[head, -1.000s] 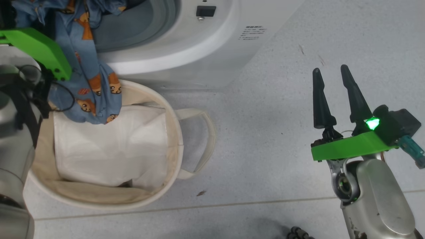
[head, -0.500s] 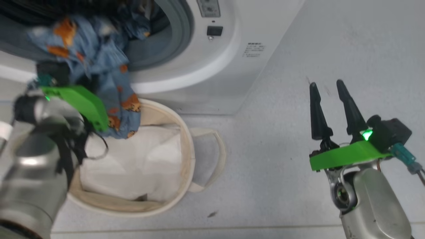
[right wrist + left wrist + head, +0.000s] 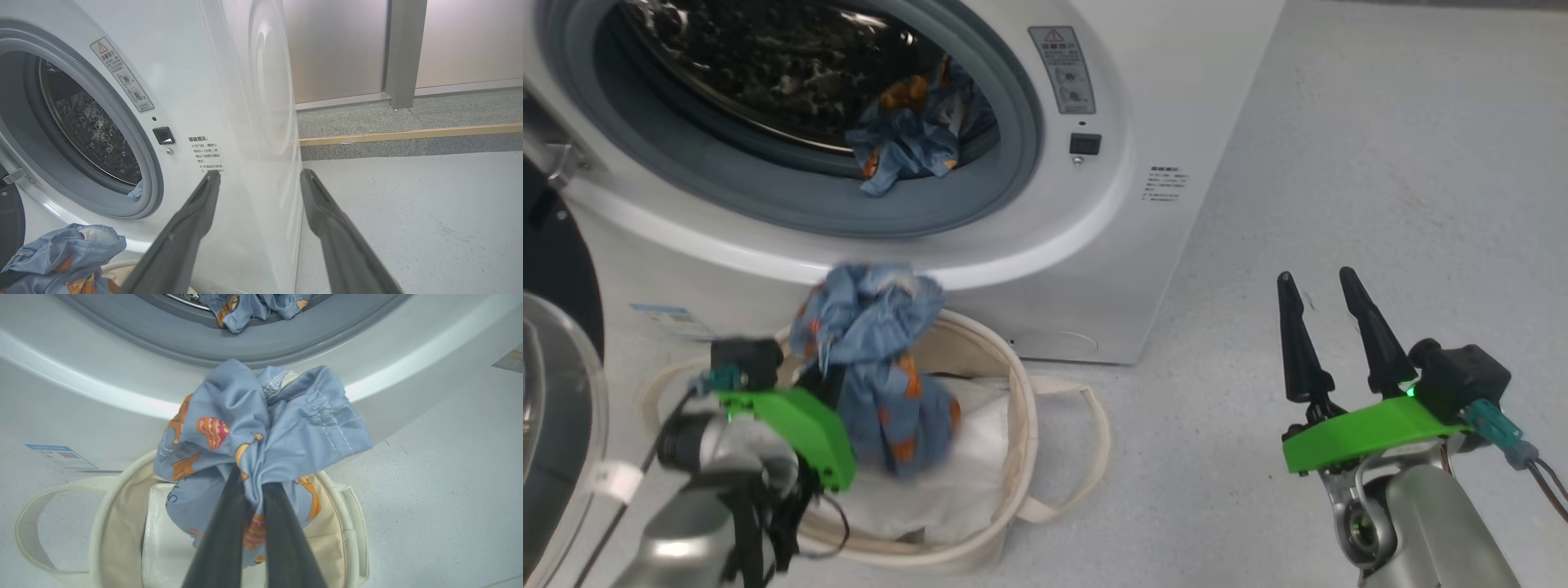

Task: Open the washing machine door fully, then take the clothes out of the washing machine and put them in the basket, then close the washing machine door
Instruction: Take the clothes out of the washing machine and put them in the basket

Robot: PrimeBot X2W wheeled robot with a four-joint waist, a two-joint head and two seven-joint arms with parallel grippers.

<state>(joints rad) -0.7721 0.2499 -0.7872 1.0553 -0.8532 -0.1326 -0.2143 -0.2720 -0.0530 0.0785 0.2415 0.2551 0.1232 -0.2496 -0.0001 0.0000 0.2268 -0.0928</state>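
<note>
**One garment out, more waiting in the drum**

The door [image 3: 556, 269] is standing swung wide at the left, so the first step is looking done. The left pincer [image 3: 251, 479] is clamping a bunched blue bear-print garment [image 3: 261, 424] and holding it over the open basket [image 3: 1021, 400], which is sitting on the floor [image 3: 1339, 163] just in front of the machine [image 3: 1176, 98]. The cloth is not yet let go. More clothes [image 3: 915, 139] are lying crumpled at the lip of the drum [image 3: 768, 65], so at least one more trip is looking necessary, and the door is waiting to be shut after that. The right pincer [image 3: 1315, 275] is hanging well off to the side above bare floor, jaws spread wide and holding nothing.

Against a second ago, the head camera is looking higher and taking in the drum. The garment, then trailing in a long strip from the drum mouth down to the basket, is now hanging free of the machine, balled up. The right pincer is spread just as before.
</note>
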